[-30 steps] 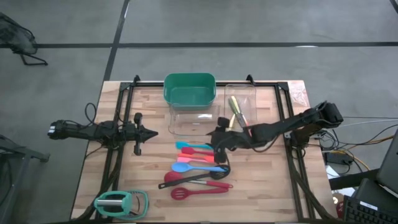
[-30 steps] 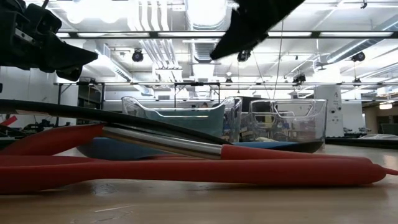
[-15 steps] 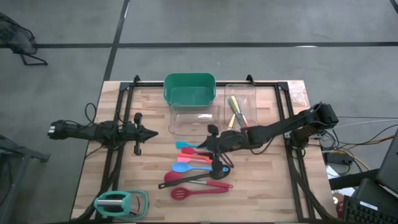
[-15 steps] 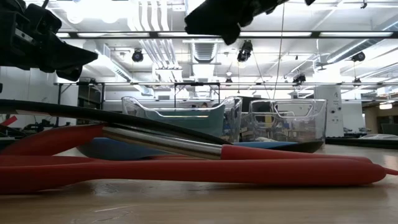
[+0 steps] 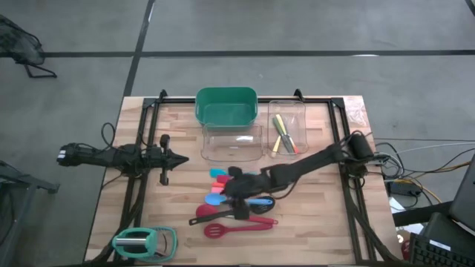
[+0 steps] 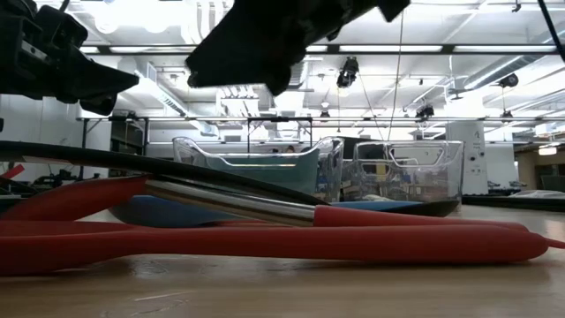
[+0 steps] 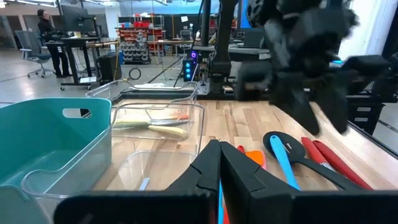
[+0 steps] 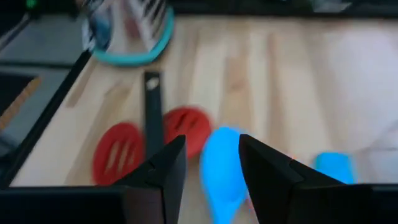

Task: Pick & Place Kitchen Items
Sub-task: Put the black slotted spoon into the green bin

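Observation:
Several slim utensils lie in a loose pile on the wooden table: a blue spoon [image 5: 216,199], a pink one [image 5: 223,181], a red slotted turner [image 5: 214,231] and a red spatula [image 5: 202,211]. My right gripper [image 5: 233,193] hangs open well above this pile, slanting down. In its wrist view the blue spoon's bowl [image 8: 221,163] shows between the open fingers [image 8: 166,168], which stand clear of it. The low view shows the right gripper [image 6: 243,49] well above the red handles [image 6: 265,240]. My left gripper [image 5: 180,158] waits shut at the table's left, pointing level.
A green bin [image 5: 226,106] stands at the far edge, with a clear bin [image 5: 232,143] in front of it. A second clear bin [image 5: 288,127] beside them holds yellow and orange utensils. A mint-green handled gadget [image 5: 145,242] lies at the near left corner.
My right gripper has swung from beside the clear bins toward the table's left and near edge. It has sunk and tipped downward, and now hangs over the utensil pile. The utensils have stayed where they lay.

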Robot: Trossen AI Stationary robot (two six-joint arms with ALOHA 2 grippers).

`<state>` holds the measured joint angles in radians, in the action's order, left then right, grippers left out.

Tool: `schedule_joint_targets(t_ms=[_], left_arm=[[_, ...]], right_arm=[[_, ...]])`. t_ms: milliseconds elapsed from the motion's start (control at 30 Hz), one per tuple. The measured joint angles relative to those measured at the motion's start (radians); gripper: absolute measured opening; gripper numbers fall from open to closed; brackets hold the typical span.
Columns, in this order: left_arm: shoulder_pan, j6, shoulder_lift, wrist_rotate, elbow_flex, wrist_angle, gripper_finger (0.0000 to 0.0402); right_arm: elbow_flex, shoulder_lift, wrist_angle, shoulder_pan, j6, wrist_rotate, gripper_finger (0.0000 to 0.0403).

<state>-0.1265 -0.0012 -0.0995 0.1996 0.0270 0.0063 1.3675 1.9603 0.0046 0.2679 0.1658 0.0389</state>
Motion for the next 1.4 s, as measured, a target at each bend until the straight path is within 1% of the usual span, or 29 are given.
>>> schedule_joint_targets(t_ms=[100, 200, 367, 500, 600, 933, 1167, 1400], left_arm=[[0.000, 0.000, -0.002, 0.000, 0.000, 0.000, 0.0010], [0.000, 0.000, -0.002, 0.000, 0.000, 0.000, 0.0010], [0.000, 0.000, -0.002, 0.000, 0.000, 0.000, 0.0010], [0.000, 0.000, -0.002, 0.000, 0.000, 0.000, 0.0010], [0.000, 0.000, -0.002, 0.000, 0.000, 0.000, 0.0010], [0.000, 0.000, -0.002, 0.000, 0.000, 0.000, 0.0010], [0.000, 0.000, -0.002, 0.000, 0.000, 0.000, 0.0010], [0.000, 0.000, -0.002, 0.000, 0.000, 0.000, 0.0010]], right_arm=[[0.093, 0.052, -0.144, 0.013, 0.035, -0.057, 0.0161], [0.174, 0.096, -0.285, 0.024, 0.061, -0.065, 0.0175], [0.250, 0.144, -0.386, 0.039, 0.069, -0.063, 0.0195], [0.257, 0.155, -0.454, 0.042, 0.111, -0.069, 0.0198], [0.246, 0.156, -0.480, 0.042, 0.136, -0.068, 0.0190], [0.233, 0.156, -0.472, 0.053, 0.156, -0.066, 0.0160], [0.231, 0.199, -0.466, 0.060, 0.168, -0.065, 0.0145], [0.230, 0.202, -0.468, 0.062, 0.172, -0.065, 0.0133]])
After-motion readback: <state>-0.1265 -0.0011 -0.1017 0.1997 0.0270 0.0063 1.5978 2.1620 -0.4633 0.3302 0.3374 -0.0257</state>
